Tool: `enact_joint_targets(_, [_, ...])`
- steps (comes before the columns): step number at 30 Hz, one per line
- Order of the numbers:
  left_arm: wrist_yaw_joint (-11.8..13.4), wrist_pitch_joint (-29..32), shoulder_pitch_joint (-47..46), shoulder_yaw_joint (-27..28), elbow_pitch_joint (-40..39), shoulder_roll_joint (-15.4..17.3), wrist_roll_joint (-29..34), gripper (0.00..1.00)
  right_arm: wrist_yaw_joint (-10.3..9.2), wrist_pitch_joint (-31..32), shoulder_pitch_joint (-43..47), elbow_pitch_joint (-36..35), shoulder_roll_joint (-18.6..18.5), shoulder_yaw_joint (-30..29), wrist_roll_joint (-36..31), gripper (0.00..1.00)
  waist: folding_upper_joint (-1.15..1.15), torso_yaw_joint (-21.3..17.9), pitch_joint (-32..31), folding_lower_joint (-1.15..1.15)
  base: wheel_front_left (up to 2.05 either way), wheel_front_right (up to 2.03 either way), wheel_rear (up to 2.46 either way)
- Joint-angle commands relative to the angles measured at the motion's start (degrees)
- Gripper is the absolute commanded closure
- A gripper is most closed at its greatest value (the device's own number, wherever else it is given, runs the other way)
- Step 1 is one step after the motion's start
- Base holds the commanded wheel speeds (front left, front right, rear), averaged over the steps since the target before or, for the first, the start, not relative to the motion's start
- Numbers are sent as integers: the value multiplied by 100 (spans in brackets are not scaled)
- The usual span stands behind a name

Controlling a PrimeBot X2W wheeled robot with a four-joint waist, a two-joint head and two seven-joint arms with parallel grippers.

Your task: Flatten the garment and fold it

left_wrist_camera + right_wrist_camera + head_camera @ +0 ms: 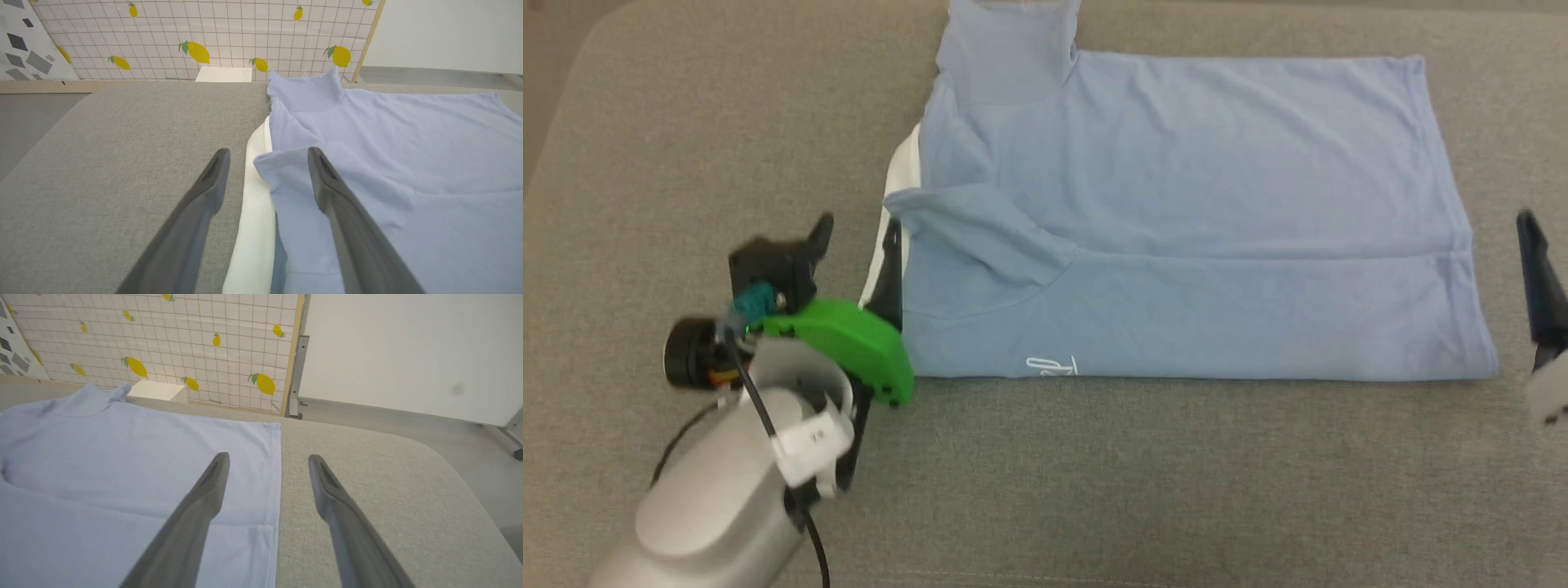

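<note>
Shirt [1192, 204] lies on the counter [1094, 490], folded once lengthwise; I judge the first fold done; left hand [267, 153] is released, straddling the collar [253, 212]; right hand [267, 457] is released over the hem [278, 477]; next, I regrip both ends for the second fold.

Head camera looks steeply down onto a grey padded surface [1094, 490] holding a light blue polo shirt [1217, 204]. Both wrist cameras sit low and close over it, facing a lemon-print wall panel [229, 32]: left over the white collar [253, 212], right over the hem [274, 477]. All three views share the shirt.
</note>
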Motion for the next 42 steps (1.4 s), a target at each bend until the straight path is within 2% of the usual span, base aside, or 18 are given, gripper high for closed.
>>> enact_joint_targets(1, [95, 20, 152, -53, -58, 69, 53, 0, -10, 54, 182, -119, 193, -117, -174, 0, 0, -29, -131, 0, 0, 0, 0])
enact_joint_targets(5, [252, 429, 447, -316, -217, 214, 69, 0, -10, 457, 634, -415, 654, -317, -596, 0, 0, -64, -158, 0, 0, 0, 0])
enact_joint_targets(10, [482, 1237, 626, -562, -429, 442, -42, 0, -10, 865, 949, -807, 1117, -566, -834, 0, 0, -127, -73, 0, 0, 0, 0])
enact_joint_targets(16, [798, 1847, 615, -626, -655, 600, -127, 0, -10, 1033, 1113, -1102, 1338, -600, -964, 0, 0, -220, 126, 0, 0, 0, 0])
enact_joint_targets(23, [1218, 2382, 478, -654, -474, 706, -115, 0, -10, 1083, 1092, -1254, 1445, -603, -1022, 0, 0, -359, 410, 0, 0, 0, 0])
enact_joint_targets(28, [1281, 2772, 483, -783, -391, 710, -211, 0, -10, 1063, 1042, -1286, 1490, -635, -1032, 0, 0, -429, 590, 0, 0, 0, 0])
enact_joint_targets(29, [1249, 2848, 508, -804, -394, 682, -279, 4, -10, 1057, 1031, -1285, 1498, -649, -1039, 0, 0, -434, 613, 0, 0, 0, 0])
enact_joint_targets(30, [1220, 2889, 527, -818, -393, 663, -324, 39, -10, 1054, 1024, -1281, 1502, -659, -1047, 0, 0, -435, 623, 0, 0, 0, 0])
enact_joint_targets(31, [1177, 2897, 540, -823, -395, 636, -363, 94, -10, 1062, 1019, -1270, 1503, -674, -1064, 0, 0, -434, 631, 0, 0, 0, 0])
enact_joint_targets(32, [1145, 2874, 547, -816, -398, 611, -387, 100, -10, 1073, 1015, -1260, 1496, -680, -1079, 0, 0, -432, 633, 0, 0, 0, 0])
enact_joint_targets(38, [1011, 2488, 562, -692, -386, 443, -416, 100, -10, 1373, 982, -1133, 1320, -753, -1132, 0, 0, -298, 432, 0, 0, 0, 0])
enact_joint_targets(42, [955, 2217, 509, -613, -504, 445, -328, 100, -10, 1921, 876, -950, 1170, -808, -1128, 0, 0, -170, 310, 0, 0, 0, 0])
